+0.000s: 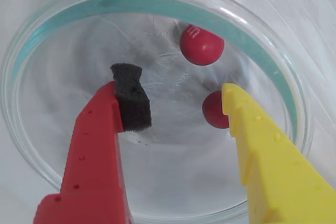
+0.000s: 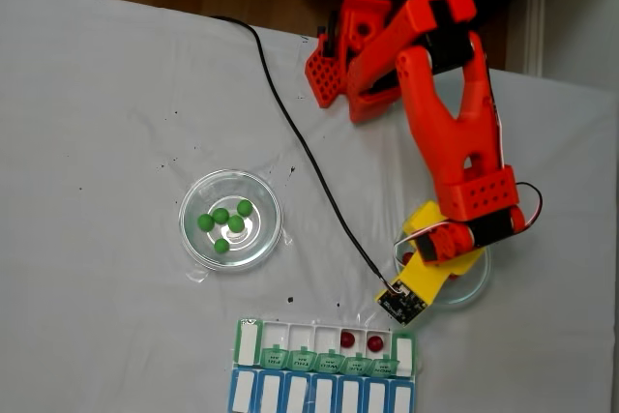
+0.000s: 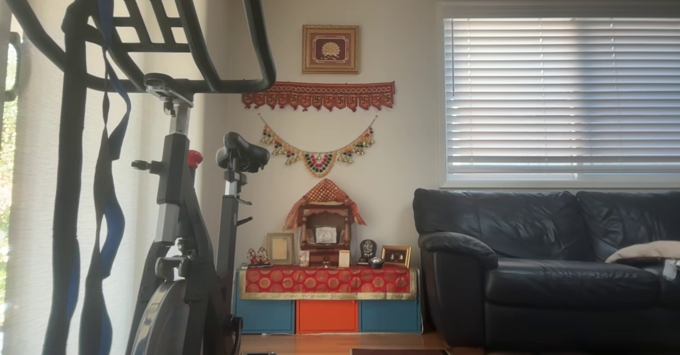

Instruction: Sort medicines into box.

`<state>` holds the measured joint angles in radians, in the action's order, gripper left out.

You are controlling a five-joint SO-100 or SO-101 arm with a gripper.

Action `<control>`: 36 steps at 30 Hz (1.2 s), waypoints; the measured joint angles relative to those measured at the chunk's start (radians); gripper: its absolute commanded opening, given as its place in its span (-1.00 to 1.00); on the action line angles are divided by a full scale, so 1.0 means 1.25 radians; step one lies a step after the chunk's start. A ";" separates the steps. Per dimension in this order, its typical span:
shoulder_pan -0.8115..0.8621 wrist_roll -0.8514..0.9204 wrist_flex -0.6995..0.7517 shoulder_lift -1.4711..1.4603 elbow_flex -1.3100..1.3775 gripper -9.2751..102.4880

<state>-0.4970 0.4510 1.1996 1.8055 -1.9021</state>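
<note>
Gripper [image 1: 178, 103] gapes open in glass dish [image 1: 47, 40], one red ball [image 1: 214, 109] touching its yellow finger [image 1: 262, 145]

Wrist view: the lower red ball [image 1: 212, 109] is partly covered by the yellow finger [image 1: 247, 129] of the tool [image 1: 181, 95]. The glass dish [image 1: 31, 145] nearly reaches the bottom edge.

Fixed view: the box [image 2: 324, 369] at the counter's near edge is cut by the picture's lower edge; its label text is too small to read. The right-hand dish [image 2: 474, 287] is largely hidden under the arm [image 2: 455, 152]; its contents cannot be counted there.
</note>
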 measured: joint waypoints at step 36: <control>0.037 -0.090 -0.075 0.000 0.002 -0.54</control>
<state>-0.4510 0.3390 1.1060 1.8055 -1.8991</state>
